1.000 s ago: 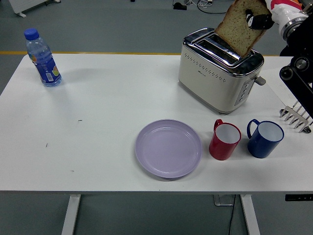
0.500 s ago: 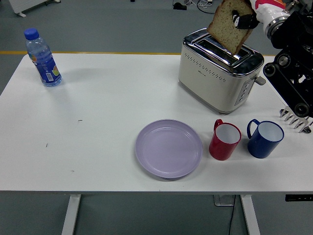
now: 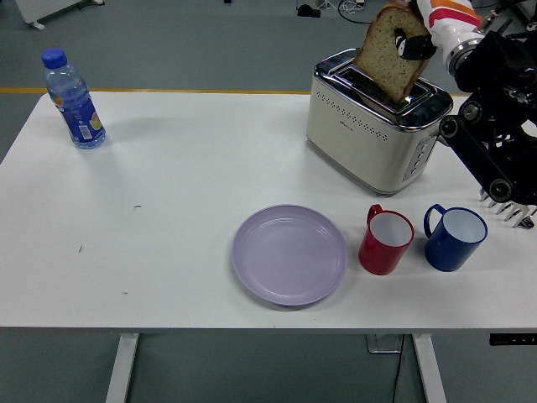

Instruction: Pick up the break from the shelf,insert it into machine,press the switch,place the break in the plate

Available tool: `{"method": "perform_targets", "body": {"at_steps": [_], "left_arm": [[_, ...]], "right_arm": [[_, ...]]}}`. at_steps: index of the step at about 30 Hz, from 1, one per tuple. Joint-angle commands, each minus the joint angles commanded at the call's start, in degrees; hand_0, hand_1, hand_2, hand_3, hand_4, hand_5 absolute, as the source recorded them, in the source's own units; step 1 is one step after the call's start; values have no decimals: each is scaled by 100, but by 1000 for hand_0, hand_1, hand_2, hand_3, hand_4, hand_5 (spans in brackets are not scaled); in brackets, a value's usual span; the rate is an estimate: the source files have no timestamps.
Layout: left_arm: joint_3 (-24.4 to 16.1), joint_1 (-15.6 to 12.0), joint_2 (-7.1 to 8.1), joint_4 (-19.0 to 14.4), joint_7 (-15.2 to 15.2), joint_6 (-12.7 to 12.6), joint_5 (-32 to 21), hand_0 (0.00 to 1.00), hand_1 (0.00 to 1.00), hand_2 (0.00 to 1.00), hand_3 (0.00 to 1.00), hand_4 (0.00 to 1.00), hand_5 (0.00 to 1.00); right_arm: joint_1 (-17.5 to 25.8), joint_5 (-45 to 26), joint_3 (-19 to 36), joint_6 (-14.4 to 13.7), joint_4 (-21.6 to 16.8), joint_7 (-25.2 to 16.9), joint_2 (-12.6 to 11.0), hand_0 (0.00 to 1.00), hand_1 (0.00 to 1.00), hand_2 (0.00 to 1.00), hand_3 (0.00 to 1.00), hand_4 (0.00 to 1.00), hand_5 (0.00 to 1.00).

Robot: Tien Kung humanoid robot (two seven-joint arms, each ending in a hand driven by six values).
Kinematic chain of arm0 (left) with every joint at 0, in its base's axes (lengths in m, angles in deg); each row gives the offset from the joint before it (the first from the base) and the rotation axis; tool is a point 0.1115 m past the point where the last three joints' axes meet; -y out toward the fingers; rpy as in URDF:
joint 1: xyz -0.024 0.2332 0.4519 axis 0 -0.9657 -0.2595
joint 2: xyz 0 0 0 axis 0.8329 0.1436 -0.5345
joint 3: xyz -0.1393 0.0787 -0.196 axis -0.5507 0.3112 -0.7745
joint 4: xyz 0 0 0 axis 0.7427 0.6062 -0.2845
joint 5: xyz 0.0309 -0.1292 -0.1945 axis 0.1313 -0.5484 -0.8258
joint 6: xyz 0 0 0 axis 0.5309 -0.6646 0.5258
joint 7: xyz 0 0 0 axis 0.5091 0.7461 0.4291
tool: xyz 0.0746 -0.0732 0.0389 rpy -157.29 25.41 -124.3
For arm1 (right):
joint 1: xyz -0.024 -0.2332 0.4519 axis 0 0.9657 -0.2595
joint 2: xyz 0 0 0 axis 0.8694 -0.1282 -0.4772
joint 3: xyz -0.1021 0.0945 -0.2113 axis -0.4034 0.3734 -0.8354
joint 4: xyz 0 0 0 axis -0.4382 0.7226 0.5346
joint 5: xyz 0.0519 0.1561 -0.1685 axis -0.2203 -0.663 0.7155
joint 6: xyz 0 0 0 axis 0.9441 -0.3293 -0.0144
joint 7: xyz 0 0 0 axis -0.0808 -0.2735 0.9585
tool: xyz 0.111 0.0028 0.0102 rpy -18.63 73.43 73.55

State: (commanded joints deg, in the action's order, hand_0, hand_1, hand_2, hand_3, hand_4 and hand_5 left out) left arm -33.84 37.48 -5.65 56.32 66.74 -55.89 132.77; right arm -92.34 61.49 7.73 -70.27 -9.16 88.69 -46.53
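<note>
The white tabletop carries a cream toaster at its far right, a lilac plate near the front edge, then red and blue mugs (both idle). From the right, the right robot hand is clamped on the bread slice by its right side. The slice hangs tilted, lower corner just entering the toaster's slot, its long axis leaning left of the slot's line, so straightening seems needed.
</note>
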Motion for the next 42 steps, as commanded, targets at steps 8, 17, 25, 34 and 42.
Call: {"method": "perform_targets", "body": {"at_steps": [8,17,25,34,42], "left_arm": [[-2,13,-3,0,-8,-2,15,708,648,745,703,552,936],[-10,28,1,0,-4,-6,28,707,646,744,702,552,937],[-4,34,5,0,0,-10,18,705,640,741,698,553,935],[-7,32,7,0,-6,-9,29,705,639,740,697,554,936],[-27,31,10,0,-9,-4,63,704,639,740,697,554,934]], "right_arm": [[-2,22,-7,-104,252,-119,82,118,265,364,478,555,2],[-37,139,-88,-24,569,-194,179,116,267,365,479,554,2],[-65,333,-137,180,764,-165,249,671,657,771,808,706,143],[-79,269,-155,222,871,-210,294,789,746,900,914,747,173],[-54,125,-196,174,735,-241,233,826,776,951,951,775,201]]}}
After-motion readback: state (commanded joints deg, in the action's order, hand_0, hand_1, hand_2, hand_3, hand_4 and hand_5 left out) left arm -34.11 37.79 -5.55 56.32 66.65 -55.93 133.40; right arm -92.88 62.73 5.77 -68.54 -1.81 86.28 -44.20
